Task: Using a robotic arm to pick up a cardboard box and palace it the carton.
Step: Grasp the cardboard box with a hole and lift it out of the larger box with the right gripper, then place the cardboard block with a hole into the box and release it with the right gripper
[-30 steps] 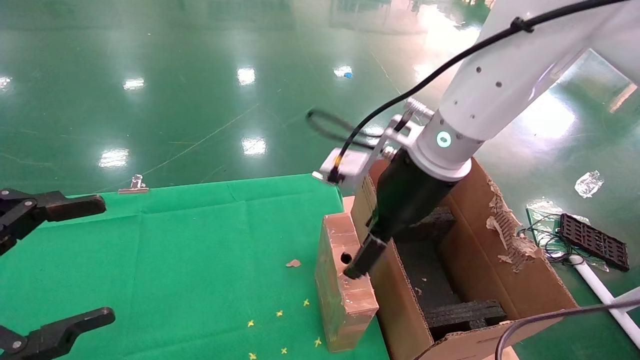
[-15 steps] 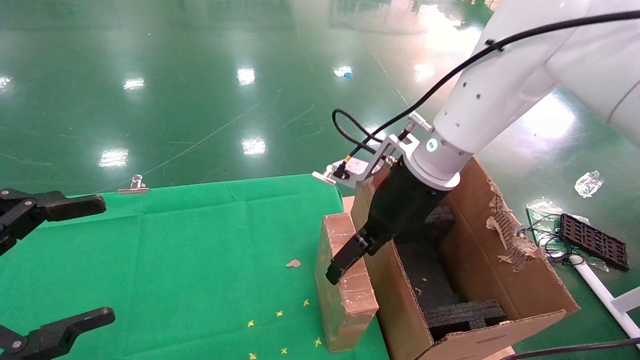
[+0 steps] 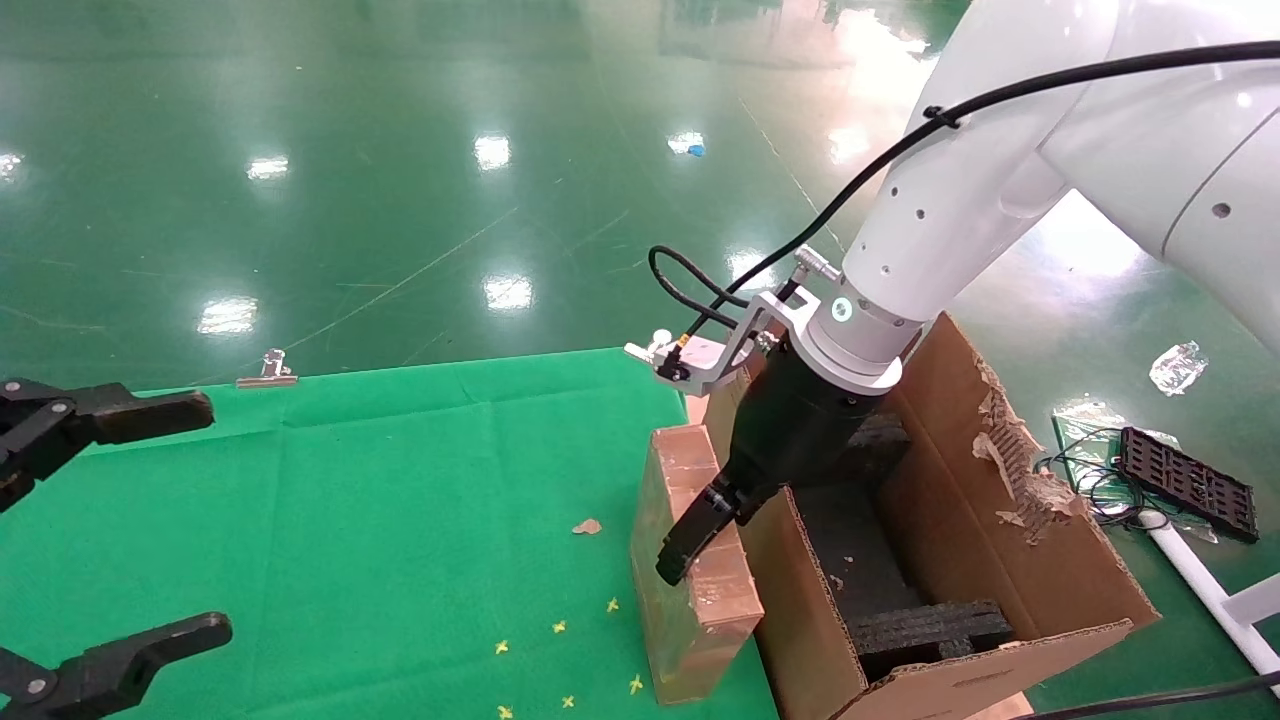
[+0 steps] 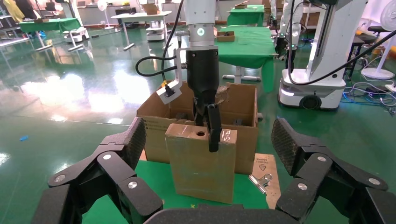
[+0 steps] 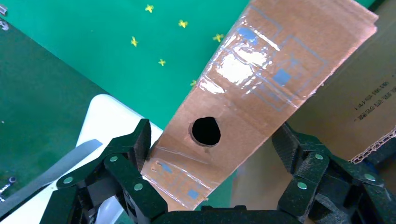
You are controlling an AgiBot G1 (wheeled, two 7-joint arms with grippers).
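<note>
Green cloth (image 3: 400,480); binder clip (image 3: 267,370) at far edge; yellow crosses (image 3: 560,627)

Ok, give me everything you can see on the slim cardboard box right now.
The cardboard box is slim, flat, brown, with glossy tape across its faces. It stands on edge on the green table cover, tight against the carton. Its narrow top edge has a small round hole. The right end effector straddles that top edge, fingers open, one on each broad face; contact is unclear. The left end effector is parked apart, open.

Right pincer (image 3: 690,540) hides cardboard box (image 3: 690,580) hole; carton (image 3: 1010,560) base cropped.
</note>
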